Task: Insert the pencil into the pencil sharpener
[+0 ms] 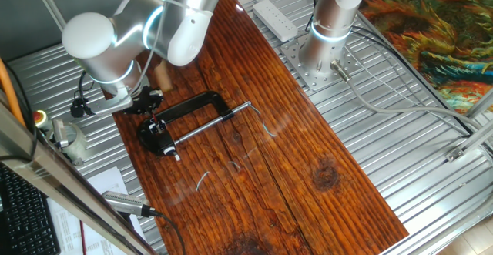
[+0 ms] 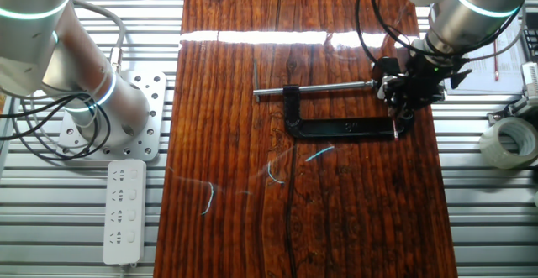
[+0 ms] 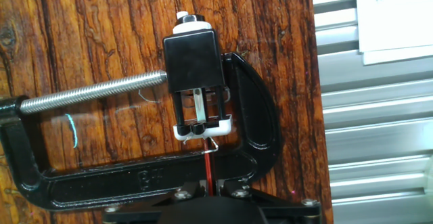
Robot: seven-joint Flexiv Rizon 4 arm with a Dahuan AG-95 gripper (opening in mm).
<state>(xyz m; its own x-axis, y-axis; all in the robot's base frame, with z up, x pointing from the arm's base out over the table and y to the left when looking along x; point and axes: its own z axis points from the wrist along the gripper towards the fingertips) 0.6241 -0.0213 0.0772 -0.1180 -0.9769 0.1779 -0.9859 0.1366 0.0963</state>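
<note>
In the hand view a black pencil sharpener (image 3: 194, 72) with a white cap is held against the end of the black C-clamp's (image 3: 135, 182) silver screw rod (image 3: 88, 94). My gripper (image 3: 209, 190) is at the bottom edge, shut on the thin red pencil (image 3: 208, 166). The pencil points straight up across the clamp's spine, and its tip is at the white opening on the sharpener's near side. In the other fixed view the hand (image 2: 412, 85) hangs over the right end of the clamp (image 2: 345, 128) and hides the sharpener.
The wooden board's right edge (image 3: 312, 116) lies close beside the clamp, with metal slats beyond it. Thin wire scraps (image 2: 319, 154) lie on the board. A power strip (image 2: 124, 211), a second arm's base (image 1: 327, 47) and a tape roll (image 2: 508, 142) stand off the board.
</note>
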